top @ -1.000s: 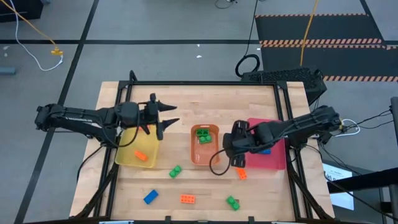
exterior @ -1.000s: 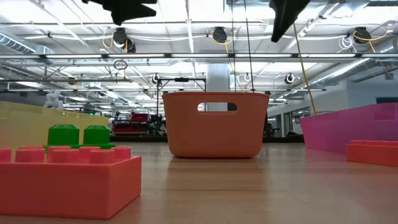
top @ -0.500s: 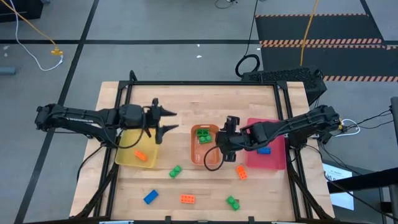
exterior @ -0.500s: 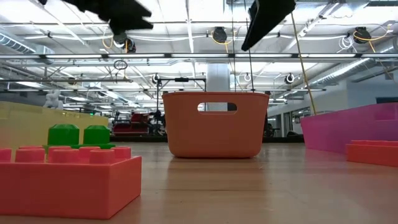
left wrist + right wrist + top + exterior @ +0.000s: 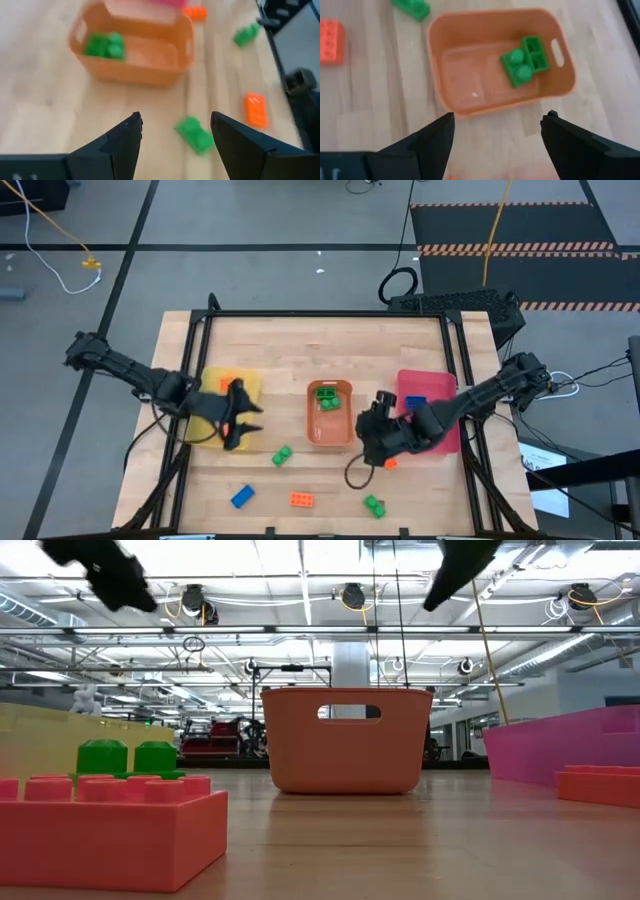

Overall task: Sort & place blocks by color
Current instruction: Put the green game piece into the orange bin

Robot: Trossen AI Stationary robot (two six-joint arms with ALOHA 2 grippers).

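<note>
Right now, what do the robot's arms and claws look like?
Both arms are black and jointed, with thin black cables looping beside them. The left gripper and right gripper each have two dark, pointed, wedge-shaped fingers, a bit like beaks. I can't see any markings.

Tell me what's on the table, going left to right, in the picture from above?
yellow tray → blue block → green block → orange block → orange tray → green block by the front edge → pink tray
</note>
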